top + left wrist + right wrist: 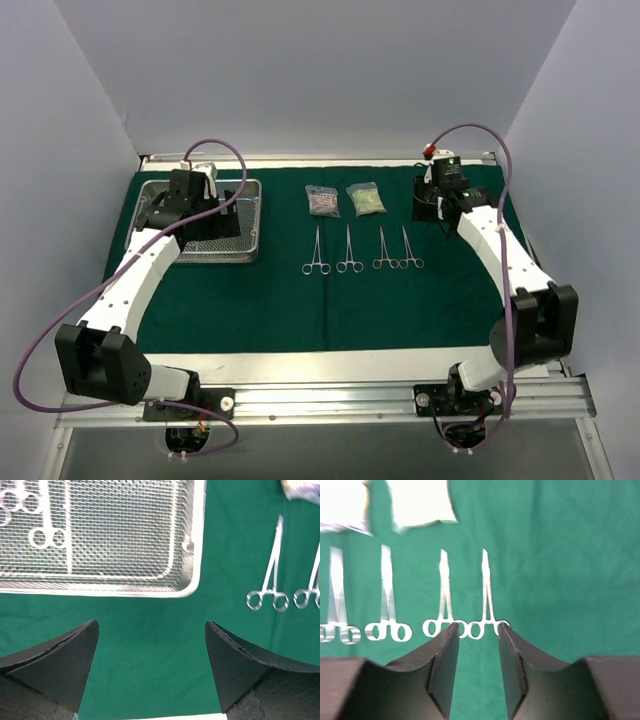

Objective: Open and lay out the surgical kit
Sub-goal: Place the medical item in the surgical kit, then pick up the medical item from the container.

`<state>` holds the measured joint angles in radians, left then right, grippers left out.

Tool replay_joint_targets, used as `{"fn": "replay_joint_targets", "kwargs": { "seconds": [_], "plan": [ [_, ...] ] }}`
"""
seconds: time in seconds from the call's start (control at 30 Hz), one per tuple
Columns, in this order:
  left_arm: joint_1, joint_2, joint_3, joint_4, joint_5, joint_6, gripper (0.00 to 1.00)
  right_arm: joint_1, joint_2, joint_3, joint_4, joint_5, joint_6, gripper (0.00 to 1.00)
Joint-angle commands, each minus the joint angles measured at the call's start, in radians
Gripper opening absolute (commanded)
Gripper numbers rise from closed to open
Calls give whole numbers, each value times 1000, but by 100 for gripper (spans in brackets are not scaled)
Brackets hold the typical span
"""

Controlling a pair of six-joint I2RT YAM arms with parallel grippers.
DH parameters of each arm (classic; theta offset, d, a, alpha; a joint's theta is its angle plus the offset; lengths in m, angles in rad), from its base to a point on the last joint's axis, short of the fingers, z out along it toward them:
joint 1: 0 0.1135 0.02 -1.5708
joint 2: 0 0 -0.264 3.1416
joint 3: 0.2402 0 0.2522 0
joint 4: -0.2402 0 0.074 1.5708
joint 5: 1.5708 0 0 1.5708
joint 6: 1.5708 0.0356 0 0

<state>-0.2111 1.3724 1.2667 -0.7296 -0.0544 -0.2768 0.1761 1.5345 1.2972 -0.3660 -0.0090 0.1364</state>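
The surgical kit lies opened on its dark green cloth (300, 300). At the left stands the silver wire-mesh tray (250, 222), with clamps (47, 536) still in it. My left gripper (190, 215) hangs high over the tray. Its jaws (152, 630) are wide open and empty above bare cloth. Several clamps (349, 252) lie in a row at mid cloth, rings toward me. Two clear pouches (322, 200) (366, 199) sit behind them. My right gripper (440, 203) is at the back right. It (478, 630) is part open and empty, just short of the rightmost clamp (487, 605).
The cloth's near edge meets a white table strip (170, 717). A metal rail (320, 400) carries both arm bases. White walls close in on three sides. Purple cables (60, 330) loop from each arm.
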Motion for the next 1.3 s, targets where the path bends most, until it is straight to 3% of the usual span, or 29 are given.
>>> {"fn": "replay_joint_targets", "kwargs": {
  "seconds": [0.0, 0.13, 0.37, 0.4, 0.43, 0.63, 0.77, 1.27],
  "plan": [
    [47, 46, 80, 7, -51, 7, 96, -6, -124, 5, 45, -86, 25, 35],
    [111, 137, 143, 13, -93, 48, 96, -6, -285, -65, 175, -210, 26, 53],
    [234, 352, 252, 47, -96, 126, 100, -6, -427, -174, 262, -345, 52, 73],
    [251, 405, 284, 45, -84, 129, 100, -7, -435, -186, 265, -353, 57, 73],
    [274, 427, 299, 48, -72, 129, 93, -7, -447, -197, 269, -359, 57, 74],
    [315, 583, 397, 45, -38, 157, 74, -7, -456, -249, 272, -388, 68, 74],
    [349, 645, 419, 33, -4, 151, 52, -7, -455, -262, 262, -375, 46, 74],
    [338, 768, 395, 25, 45, 108, 36, -7, -418, -272, 266, -373, 35, 74]
  ]
}}
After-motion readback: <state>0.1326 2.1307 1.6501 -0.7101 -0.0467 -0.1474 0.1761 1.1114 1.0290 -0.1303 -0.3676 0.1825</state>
